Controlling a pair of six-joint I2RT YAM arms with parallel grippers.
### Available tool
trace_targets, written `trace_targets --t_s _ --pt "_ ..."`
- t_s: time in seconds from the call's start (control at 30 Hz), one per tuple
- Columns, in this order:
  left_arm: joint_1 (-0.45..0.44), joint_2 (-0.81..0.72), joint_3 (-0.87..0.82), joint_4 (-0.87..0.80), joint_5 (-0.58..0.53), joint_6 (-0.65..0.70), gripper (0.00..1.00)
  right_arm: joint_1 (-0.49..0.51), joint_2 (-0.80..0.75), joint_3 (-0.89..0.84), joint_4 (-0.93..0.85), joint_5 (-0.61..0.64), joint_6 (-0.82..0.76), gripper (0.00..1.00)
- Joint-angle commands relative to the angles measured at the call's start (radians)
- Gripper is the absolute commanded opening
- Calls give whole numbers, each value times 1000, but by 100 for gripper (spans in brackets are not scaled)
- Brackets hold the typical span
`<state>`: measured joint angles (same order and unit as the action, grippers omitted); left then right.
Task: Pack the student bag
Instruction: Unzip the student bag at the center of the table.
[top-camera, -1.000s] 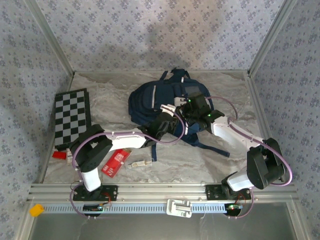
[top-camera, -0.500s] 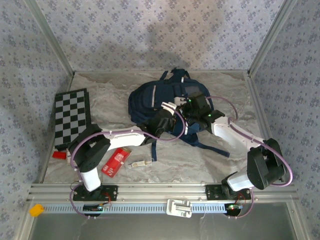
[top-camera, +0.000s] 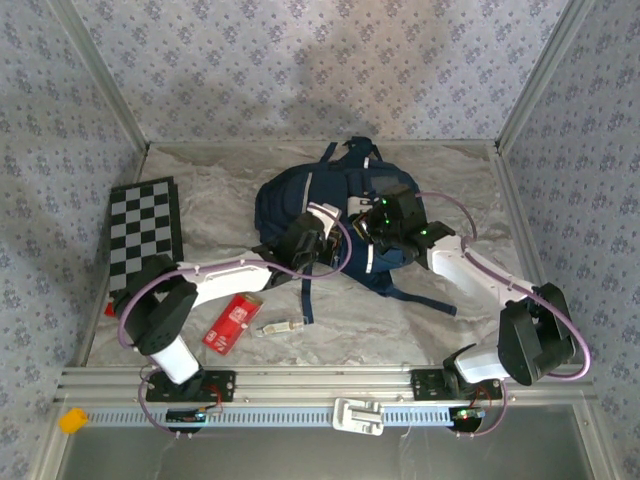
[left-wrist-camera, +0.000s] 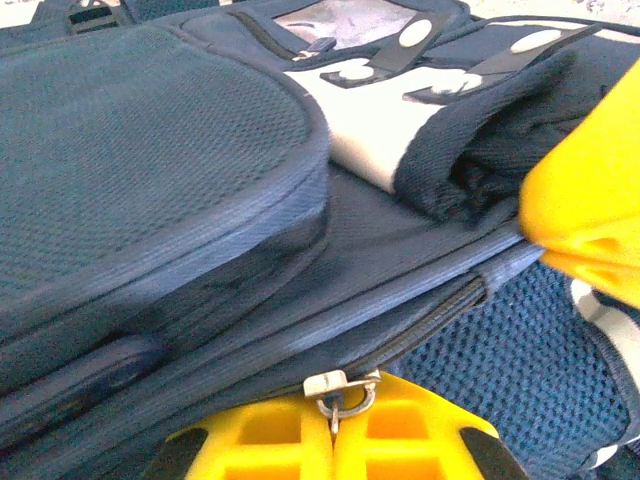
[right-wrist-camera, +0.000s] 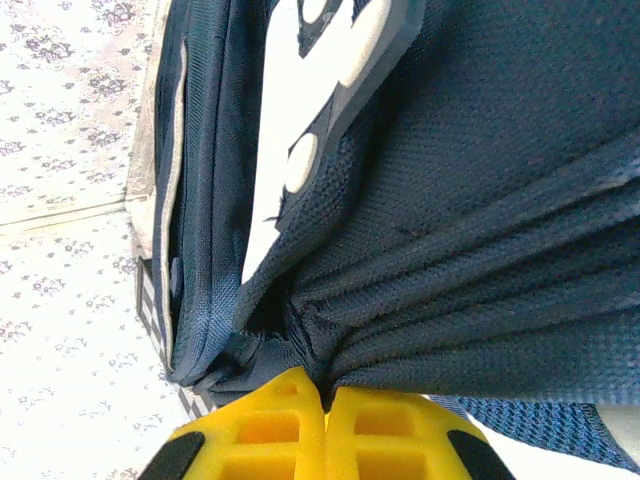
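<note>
Left wrist view has the left hand (left-wrist-camera: 335, 430) pinched on the zipper pull (left-wrist-camera: 338, 390) of the student bag (left-wrist-camera: 160, 150), while the right hand (right-wrist-camera: 325, 415) clamps its bunched fabric.

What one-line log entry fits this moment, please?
left gripper: shut on zipper pull | right gripper: shut on backpack fabric | backpack: on table

The left arm (top-camera: 225, 272) and the right arm (top-camera: 470, 270) are built of white links and black joint housings. A purple cable (top-camera: 462, 214) is led along each. The left gripper (left-wrist-camera: 338, 392) and the right gripper (right-wrist-camera: 325, 392) are fitted with yellow moulded fingers.
</note>
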<state>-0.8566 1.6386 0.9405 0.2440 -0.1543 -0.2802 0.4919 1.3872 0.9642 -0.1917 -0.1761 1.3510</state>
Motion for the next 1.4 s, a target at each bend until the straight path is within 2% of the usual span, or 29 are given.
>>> trace_targets --t_s 0.0,0.23,0.43,0.6,0.73,0.77,0.83,0.93,1.0,1.07,1.13,1.2,1.27,1.37 --pt "46 -58 -15 -68 -5 16 0 -39 -48 -4 -15 49 -42 0" --pt "76 -78 -29 -120 42 33 0 -66 -46 1 -33 40 -69 0" --pt "119 -124 -80 -166 108 26 0 -146 -33 9 -55 2 -158 0" --pt "121 -120 -69 -190 162 29 0 -202 17 63 -67 -43 -248 0" --pt "98 -74 -25 -178 266 -11 0 -231 97 141 -73 -97 -329 0" --pt "79 -54 -10 -169 300 -16 0 -236 129 172 -82 -102 -353 0" --pt "20 -6 49 -175 299 -37 0 -244 203 249 -96 -120 -391 0" --pt "-52 75 140 -163 316 -89 0 -253 313 361 -120 -146 -445 12" --pt "-70 115 190 -149 317 -121 0 -257 350 412 -138 -164 -483 21" --pt "-67 141 224 -177 268 -138 0 -262 341 423 -175 -171 -502 30" --pt "-55 145 230 -193 245 -130 0 -259 296 384 -215 -171 -507 43" --pt "-45 143 223 -186 252 -125 0 -249 235 318 -233 -176 -488 51" --pt "-40 143 225 -187 254 -121 0 -236 181 239 -211 -184 -445 55" --pt "-39 142 229 -191 253 -116 0 -202 135 104 -116 -229 -370 55"
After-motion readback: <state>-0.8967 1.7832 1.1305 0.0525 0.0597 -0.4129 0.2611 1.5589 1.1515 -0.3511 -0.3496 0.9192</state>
